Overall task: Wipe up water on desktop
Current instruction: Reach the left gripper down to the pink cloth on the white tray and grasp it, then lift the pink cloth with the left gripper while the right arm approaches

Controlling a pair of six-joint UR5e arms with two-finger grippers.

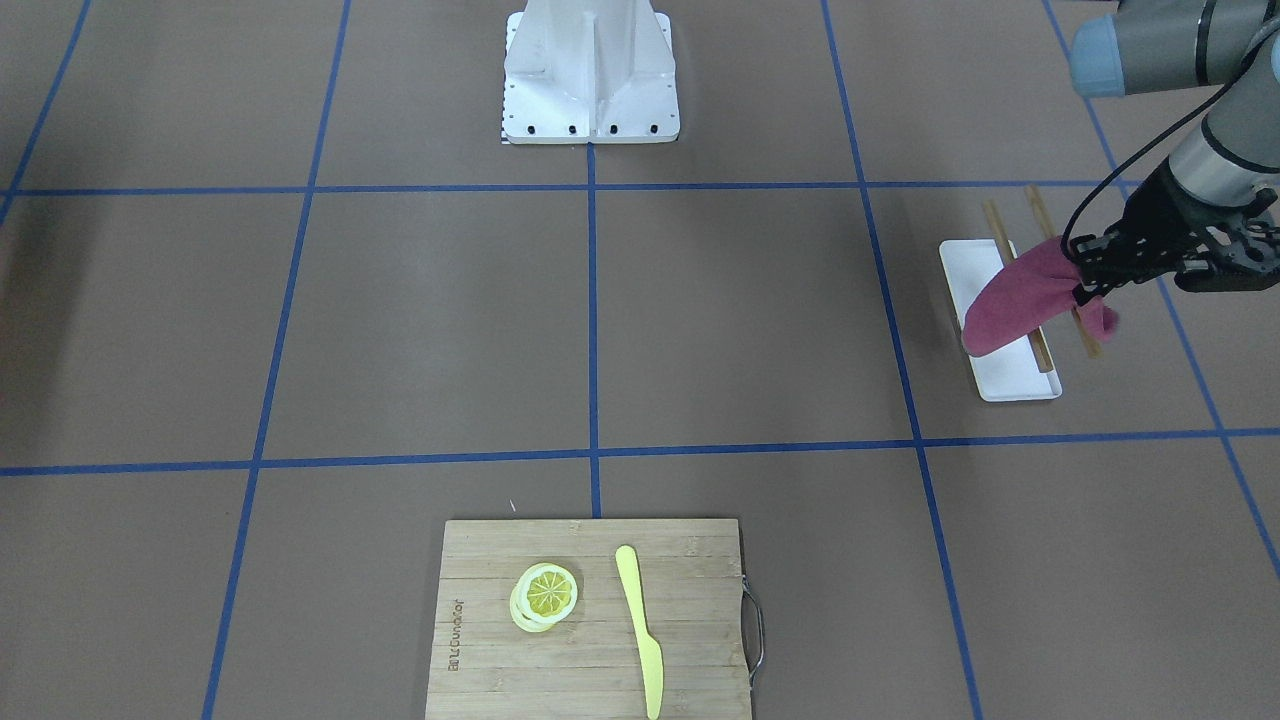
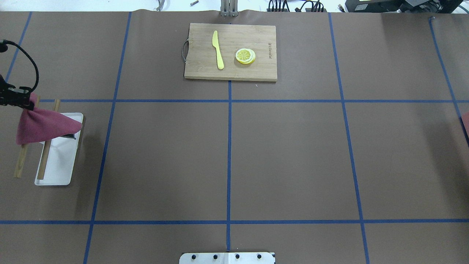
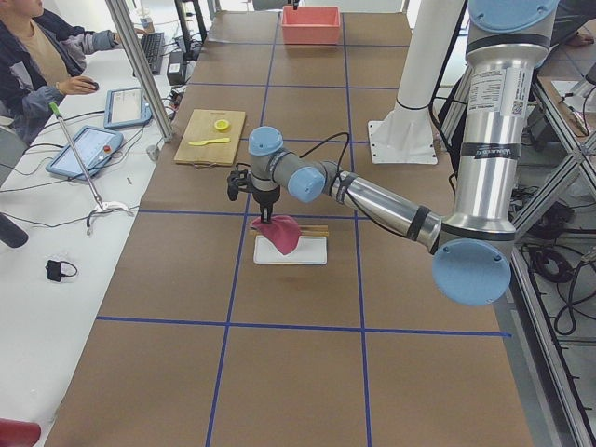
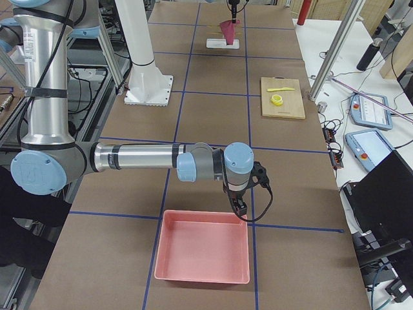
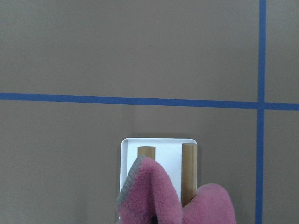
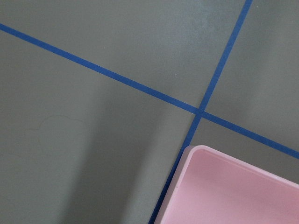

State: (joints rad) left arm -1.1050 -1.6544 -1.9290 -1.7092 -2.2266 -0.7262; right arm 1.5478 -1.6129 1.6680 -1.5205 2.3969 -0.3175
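Dull brown desktop [image 1: 750, 320] with blue tape lines.
Your left gripper [image 1: 1088, 275] pinches a pink cloth [image 1: 1015, 300] by its left edge; right gripper [image 4: 241, 208], you cannot tell.

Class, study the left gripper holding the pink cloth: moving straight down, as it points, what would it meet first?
Likely the wooden sticks and white tray below it, with the hanging pink cloth in the left gripper touching first. Which of the two lies directly underneath is unclear.

A pink fleece cloth [image 2: 44, 126] was held over a white rectangular tray [image 2: 60, 165] at the left end of the brown taped desktop [image 2: 285, 157].
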